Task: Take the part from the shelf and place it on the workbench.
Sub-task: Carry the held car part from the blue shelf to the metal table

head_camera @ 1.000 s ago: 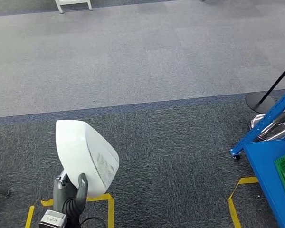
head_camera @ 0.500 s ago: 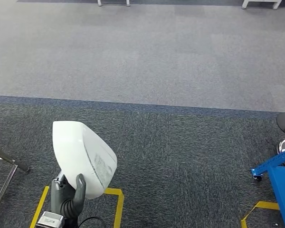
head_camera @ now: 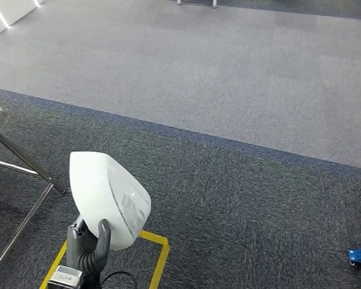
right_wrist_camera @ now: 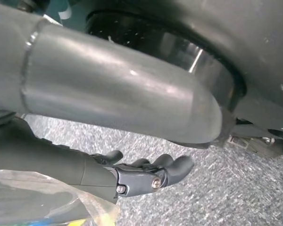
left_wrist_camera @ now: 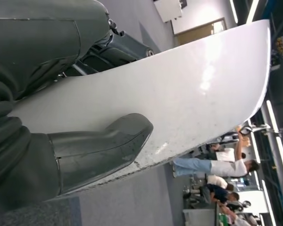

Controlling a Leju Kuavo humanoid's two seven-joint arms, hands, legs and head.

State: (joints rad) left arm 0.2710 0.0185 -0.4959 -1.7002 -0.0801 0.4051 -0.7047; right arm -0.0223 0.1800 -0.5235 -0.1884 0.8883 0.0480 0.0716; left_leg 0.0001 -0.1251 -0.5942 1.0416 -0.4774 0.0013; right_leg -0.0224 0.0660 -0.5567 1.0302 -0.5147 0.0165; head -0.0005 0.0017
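Head view: white part (head_camera: 107, 197), faint unreadable print, in left hand (head_camera: 88, 250); right hand (right_wrist_camera: 147, 173) empty, fingers loosely apart

Plain white part (head_camera: 107, 197), faintly speckled grey on one face, gripped from below by the dark grey left hand (head_camera: 88, 250). Beneath that hand, yellow floor tape (head_camera: 157, 265) on dark flecked grey carpet (head_camera: 242, 211); beyond it, a navy strip (head_camera: 206, 138), then lighter grey carpet (head_camera: 192, 66). Dark grey right hand (right_wrist_camera: 147, 172), fingers loosely extended over speckled grey carpet.

Kuavo hands, dark grey
Left hand (head_camera: 88, 250): ribbed cover, thick thumb, black cable (silver wrist plate); right hand (right_wrist_camera: 133, 176): two screws.
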